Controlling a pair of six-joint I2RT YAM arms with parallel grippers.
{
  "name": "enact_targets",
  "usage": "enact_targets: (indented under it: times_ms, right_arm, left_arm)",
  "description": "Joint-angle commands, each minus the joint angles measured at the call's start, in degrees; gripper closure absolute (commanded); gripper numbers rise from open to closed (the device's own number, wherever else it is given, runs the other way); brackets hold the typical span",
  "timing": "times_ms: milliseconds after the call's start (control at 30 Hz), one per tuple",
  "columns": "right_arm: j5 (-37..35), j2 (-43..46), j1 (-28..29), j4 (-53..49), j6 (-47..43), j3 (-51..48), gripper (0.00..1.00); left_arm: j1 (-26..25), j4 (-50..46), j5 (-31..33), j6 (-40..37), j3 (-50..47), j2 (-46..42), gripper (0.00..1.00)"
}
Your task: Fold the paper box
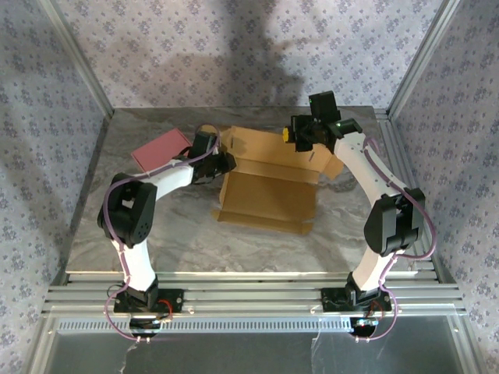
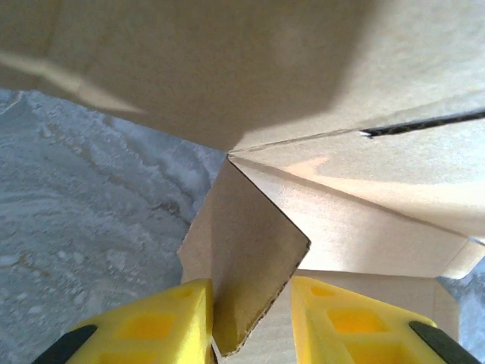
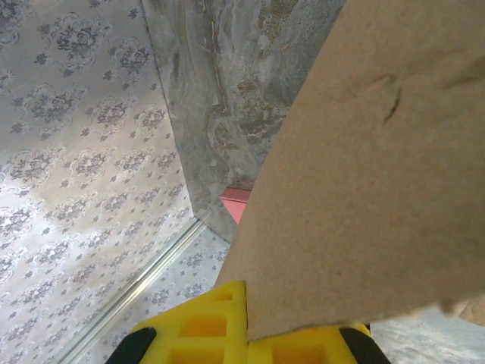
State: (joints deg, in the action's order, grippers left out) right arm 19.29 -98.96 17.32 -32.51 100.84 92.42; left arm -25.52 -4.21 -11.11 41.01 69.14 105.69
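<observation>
Starting nearest, on the grey marbled bench (image 1: 156,249): the paper box (image 1: 269,187), brown corrugated cardboard, at mid-bench between the two arms. Lies half folded, with one flat panel spread toward the near side and an upright panel along its far edge (small flaps jutting out at both far corners).

A little farther, at the left far corner of the paper box: the left end effector (image 1: 226,164), pointing in from the left. From the left wrist camera, shows partly open, yellow fingers (image 2: 163,322) astride a standing cardboard flap, touching it on the left side and just clear of it on the right. Not clamped, by the look of it.

Farther left, behind that arm: a pink flat rectangle (image 1: 160,148), flat on the bench and apart from the box.

Across at the right far corner: the right end effector (image 1: 299,140), set on the top edge of the upright panel. From the right wrist camera, shows nearly closed, with a cardboard sheet running in between its own yellow fingers (image 3: 197,330) and apparently pinched there.

Beyond the far edge of the bench: a floral-patterned wall (image 1: 234,54).
</observation>
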Motion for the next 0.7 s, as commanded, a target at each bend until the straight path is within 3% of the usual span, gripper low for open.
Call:
enact_targets:
  times_ms: [0, 133, 333, 467, 667]
  right_arm:
    - [-0.2, -1.3, -0.9, -3.8, -6.8, 1.9, 1.00]
    - [0.9, -2.9, -1.7, -5.8, -14.7, 3.5, 1.00]
    - [2.3, -5.0, -2.7, -7.0, -22.6, 4.9, 1.00]
    - [5.2, -8.5, -3.2, -9.0, -27.4, 8.7, 1.00]
    - [7.5, -12.8, -3.9, -12.0, -34.5, 13.5, 1.00]
  left_arm:
    - [0.0, -5.7, 1.4, -4.4, -0.8, -7.7, 0.62]
    - [1.2, -9.7, 2.9, -6.3, -4.1, -18.3, 0.54]
    - [8.9, -11.3, 4.1, -6.5, -13.2, -33.9, 0.59]
    - [15.3, -12.1, 1.2, -9.5, -14.6, -33.1, 0.67]
    - [16.6, -9.9, 0.1, -13.7, -12.1, -23.8, 0.74]
